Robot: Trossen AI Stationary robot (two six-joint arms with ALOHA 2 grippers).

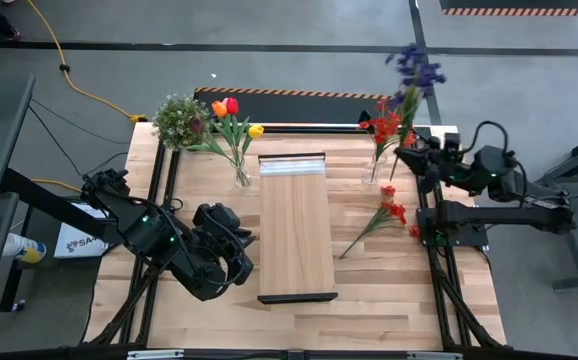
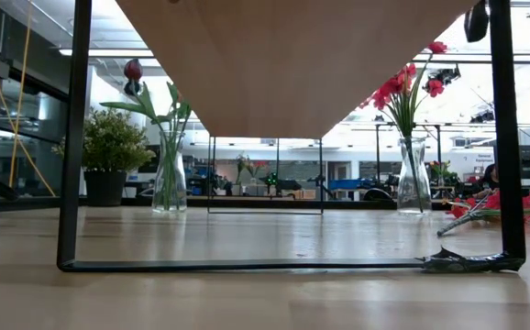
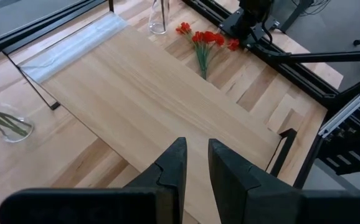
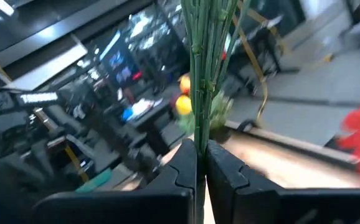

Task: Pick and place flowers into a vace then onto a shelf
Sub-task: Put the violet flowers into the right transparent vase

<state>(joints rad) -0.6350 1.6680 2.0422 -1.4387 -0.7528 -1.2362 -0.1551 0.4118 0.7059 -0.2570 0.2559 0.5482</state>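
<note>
Right gripper [image 4: 200,163] fingers [image 4: 181,167] clamped on green flower stems [image 4: 206,56], upright; orange blossoms [image 4: 184,99] behind

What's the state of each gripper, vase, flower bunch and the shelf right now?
left gripper: slightly open, empty, over the shelf
right gripper: shut on purple sprig stem
left vase: upright, holds tulips
right vase: upright, holds red spray
loose red spray: lying on table
shelf: bare

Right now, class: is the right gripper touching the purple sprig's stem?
Touching. The right wrist view shows the right gripper closed on the green stem; the high view shows the purple sprig raised above it.
</note>
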